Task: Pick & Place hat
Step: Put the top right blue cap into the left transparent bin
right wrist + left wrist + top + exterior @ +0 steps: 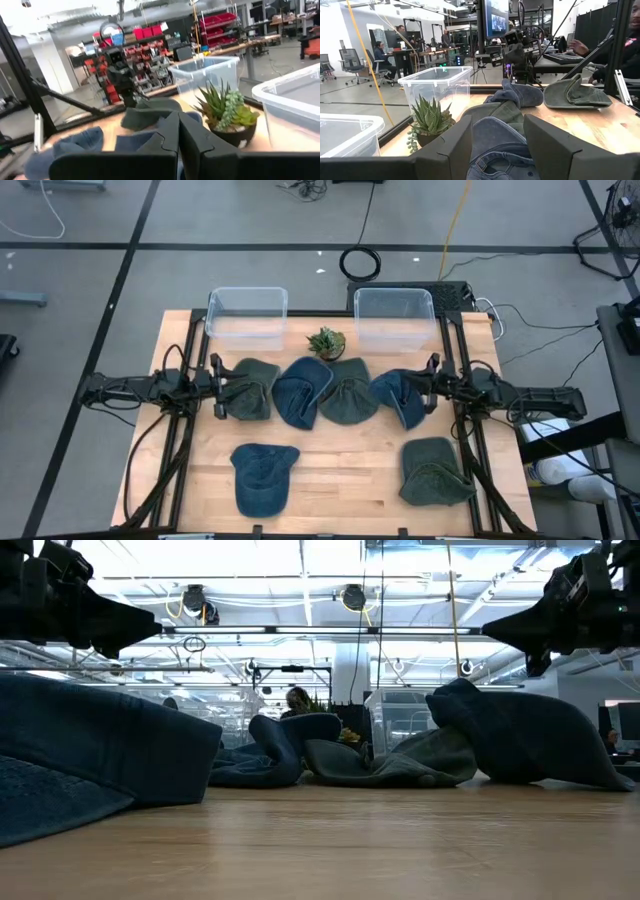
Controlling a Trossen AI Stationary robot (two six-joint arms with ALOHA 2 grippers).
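The left gripper (222,388) hangs over the table's left side with its jaws parted and nothing between them; in its wrist view the two dark fingers (451,145) frame blue denim lying below, untouched. Directly under it, at 9 o'clock from the table's middle, lies a green hat (255,385). Next, toward 3 o'clock, comes a blue hat (300,390), then a second green hat (348,392), then a second blue hat (398,395), all four in a row, edges overlapping or touching.

The right gripper (428,385) hovers at the 3 o'clock end of that row, above the second blue hat, its fingers (170,132) pressed together and empty. In the low view both arms stay above the table, clear of the hats.

At 12 o'clock from the row's middle stands a small plant (326,341) in a dark pot. On either side of it, along the table's far edge, sit two clear bins: the left bin (246,315) at 11 o'clock and the right bin (394,315) at 1 o'clock; nothing shows inside either.

Toward the near edge, at 7 o'clock, a third blue hat (262,477) lies alone, and at 5 o'clock a third green hat (433,470) lies alone, both well apart from the row on the wooden table (340,465).
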